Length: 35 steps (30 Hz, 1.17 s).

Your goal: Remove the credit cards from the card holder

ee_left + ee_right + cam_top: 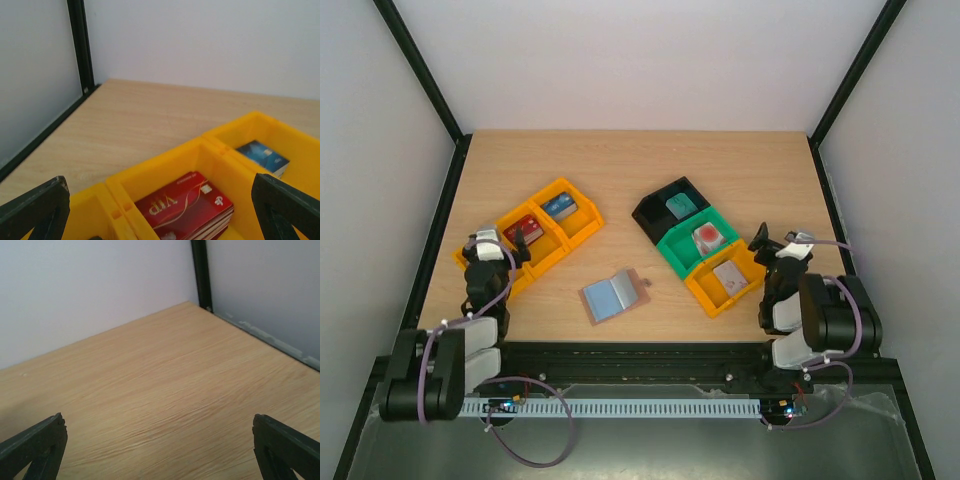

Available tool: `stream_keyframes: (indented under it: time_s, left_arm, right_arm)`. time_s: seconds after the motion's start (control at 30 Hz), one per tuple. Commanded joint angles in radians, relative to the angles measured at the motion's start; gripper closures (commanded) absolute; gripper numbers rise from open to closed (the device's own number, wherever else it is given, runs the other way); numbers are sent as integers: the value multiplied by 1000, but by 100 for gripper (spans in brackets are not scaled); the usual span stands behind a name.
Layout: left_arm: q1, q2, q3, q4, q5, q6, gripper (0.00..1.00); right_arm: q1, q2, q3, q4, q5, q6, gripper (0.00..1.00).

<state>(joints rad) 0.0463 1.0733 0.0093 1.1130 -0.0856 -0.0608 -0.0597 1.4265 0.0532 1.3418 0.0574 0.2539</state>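
Observation:
The card holder [613,296] lies open on the table, pale blue-grey inside up, with a brownish-pink flap at its right; I cannot tell if a card is in it. Credit cards lie in bins: a red stack [525,231] and a blue one [560,207] on the left, also in the left wrist view as the red stack [187,205] and the blue card [262,156]. Teal [680,205], red-white [708,237] and grey [729,276] cards lie on the right. My left gripper [505,248] [160,215] is open over the red stack's bin. My right gripper [778,250] [160,455] is open over bare table.
Joined orange bins [582,225] stand at the left, their rim [165,155] close under my left gripper. A black bin [655,205], a green bin [675,252] and an orange bin [705,292] form a row at the right. Black frame posts [200,270] stand at the table corners.

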Motion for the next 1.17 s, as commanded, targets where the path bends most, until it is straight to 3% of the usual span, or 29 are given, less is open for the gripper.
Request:
stream_keyframes:
  time_s: [0.0, 0.07, 0.23, 0.47, 1.13]
  left_arm:
    - [3, 147, 57, 139, 1, -51, 0]
    - [4, 213, 96, 148, -23, -59, 0]
    - [3, 336, 140, 184, -20, -72, 0]
    - [-30, 432, 198, 179, 52, 7, 0]
    - [-31, 432, 178, 214, 27, -4, 0]
  right_arm:
    - [-6, 131, 11, 284, -86, -36, 2]
    - [-6, 76, 63, 95, -112, -60, 1]
    - [-6, 93, 130, -4, -174, -84, 1]
    - [-5, 104, 128, 19, -172, -82, 1]
    - [-2, 101, 130, 14, -166, -84, 1]
